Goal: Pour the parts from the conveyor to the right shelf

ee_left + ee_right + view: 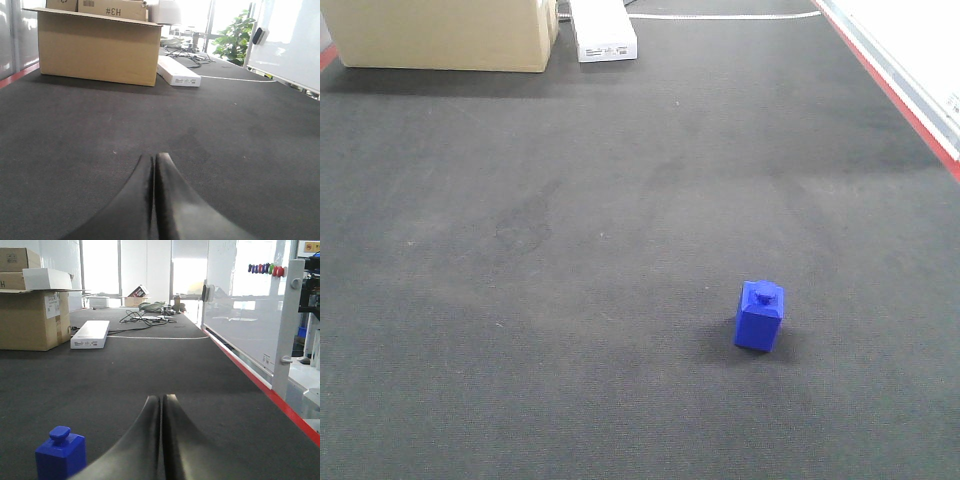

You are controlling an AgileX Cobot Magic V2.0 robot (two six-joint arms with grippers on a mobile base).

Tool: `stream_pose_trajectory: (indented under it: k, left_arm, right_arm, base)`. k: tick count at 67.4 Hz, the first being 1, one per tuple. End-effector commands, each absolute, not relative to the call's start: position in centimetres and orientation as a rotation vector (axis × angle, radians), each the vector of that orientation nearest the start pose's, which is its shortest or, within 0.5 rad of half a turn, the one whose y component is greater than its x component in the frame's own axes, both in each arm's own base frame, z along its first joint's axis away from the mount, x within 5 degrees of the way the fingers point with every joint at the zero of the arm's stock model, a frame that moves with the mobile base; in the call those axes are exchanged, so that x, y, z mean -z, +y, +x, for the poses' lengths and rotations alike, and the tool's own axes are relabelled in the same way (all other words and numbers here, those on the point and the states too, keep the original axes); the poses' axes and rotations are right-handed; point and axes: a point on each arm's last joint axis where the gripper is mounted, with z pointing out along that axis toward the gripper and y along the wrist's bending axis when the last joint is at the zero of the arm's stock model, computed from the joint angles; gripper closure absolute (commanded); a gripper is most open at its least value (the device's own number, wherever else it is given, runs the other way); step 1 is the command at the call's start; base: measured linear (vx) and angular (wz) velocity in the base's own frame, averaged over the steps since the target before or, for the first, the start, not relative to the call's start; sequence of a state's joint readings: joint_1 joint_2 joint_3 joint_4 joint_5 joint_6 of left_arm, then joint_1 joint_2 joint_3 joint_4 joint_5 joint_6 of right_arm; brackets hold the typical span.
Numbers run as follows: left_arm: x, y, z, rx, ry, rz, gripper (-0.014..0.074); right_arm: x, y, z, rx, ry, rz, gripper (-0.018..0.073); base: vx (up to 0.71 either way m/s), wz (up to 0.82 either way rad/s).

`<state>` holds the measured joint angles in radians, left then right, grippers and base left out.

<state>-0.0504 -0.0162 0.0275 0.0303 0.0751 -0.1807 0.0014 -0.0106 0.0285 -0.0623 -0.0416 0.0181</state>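
Note:
One bright-blue part (760, 316) stands upright on the dark grey conveyor (570, 260), towards the near right in the front view. The right wrist view has the same part (60, 456) at its lower left, just left of my right gripper (162, 398). That gripper is shut with nothing between its fingers. My left gripper (153, 156) is also shut and empty, low over bare belt. Neither gripper appears in the front view. The right shelf is out of view.
A cardboard box (445, 35) and a flat white box (603, 30) sit at the belt's far end. The red edge (900, 100) runs along the belt's right side, with a white board (240, 325) and a white post (286, 330) beyond it.

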Motion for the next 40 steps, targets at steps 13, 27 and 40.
stream_pose_trajectory:
  k: [13,27,40]
  left_arm:
    - [-19.79,-0.30,5.64,0.174,1.509,-0.083,0.0603]
    - [-19.79,-0.30,5.64,0.174,1.509,-0.083,0.0603]
    - [-19.79,-0.30,5.64,0.174,1.509,-0.083,0.0603]
  right_arm:
    - [-20.94,0.08,5.54,0.039,1.391,-0.046,0.0568]
    - [-20.94,0.08,5.54,0.039,1.391,-0.046,0.0568]
    - [-20.94,0.08,5.54,0.039,1.391,-0.046,0.0568]
  base:
    - [0.00,0.00]
    - [0.00,0.00]
    - [0.00,0.00]
